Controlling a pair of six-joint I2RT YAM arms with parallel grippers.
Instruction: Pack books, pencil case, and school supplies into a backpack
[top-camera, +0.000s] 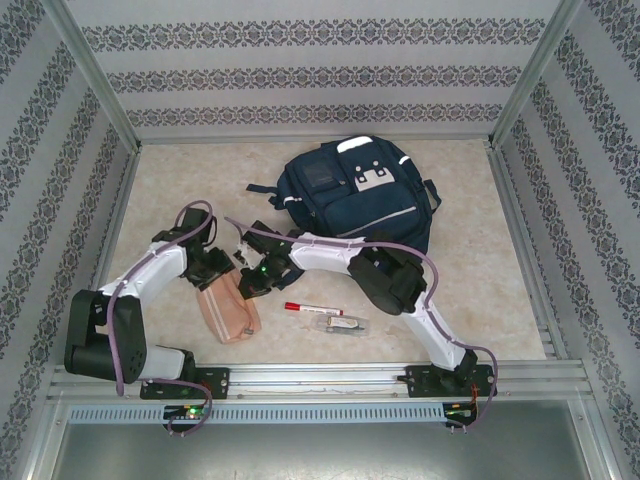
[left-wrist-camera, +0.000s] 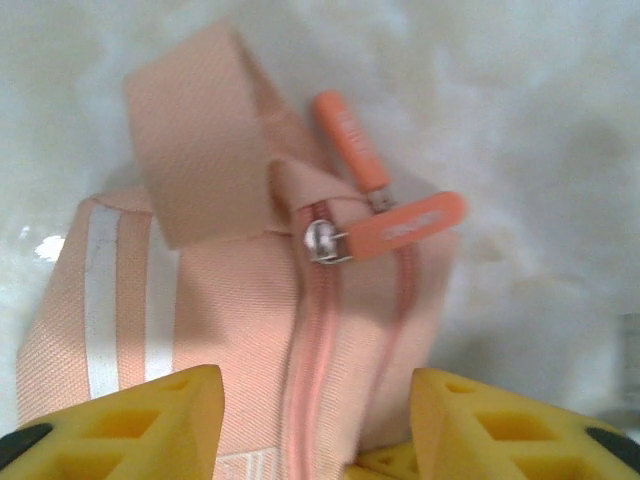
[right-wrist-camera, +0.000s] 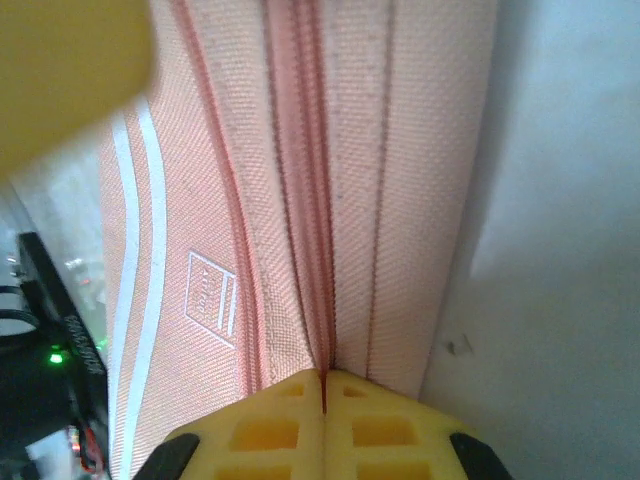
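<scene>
pencil case (top-camera: 228, 315) flat on the table (top-camera: 480, 300), near-left of centre, close to the near rail (top-camera: 330, 372) but apart from it. left arm to its left and far-left, between it and the patterned wall (top-camera: 60, 200); bare room along the right side.

just right of the pencil case, a white marker (top-camera: 305, 308) lying crosswise, red cap toward it. just beside that, a clear-wrapped item (top-camera: 340, 325). backpack (top-camera: 350, 195) at far centre, well apart, with the right forearm (top-camera: 320, 250) stretched across between.

long axis of the pencil case near-to-far, near end leaning slightly right. zip running lengthwise, two orange zip pulls (left-wrist-camera: 410, 225) at the end away from the left fingers (left-wrist-camera: 130, 420).

left gripper (left-wrist-camera: 315, 385) over the pencil case, jaws apart, not squeezing. pads touching the fabric or clear of it: cannot tell. right gripper (right-wrist-camera: 323, 385) clenched, tips meeting on the zip line.
</scene>
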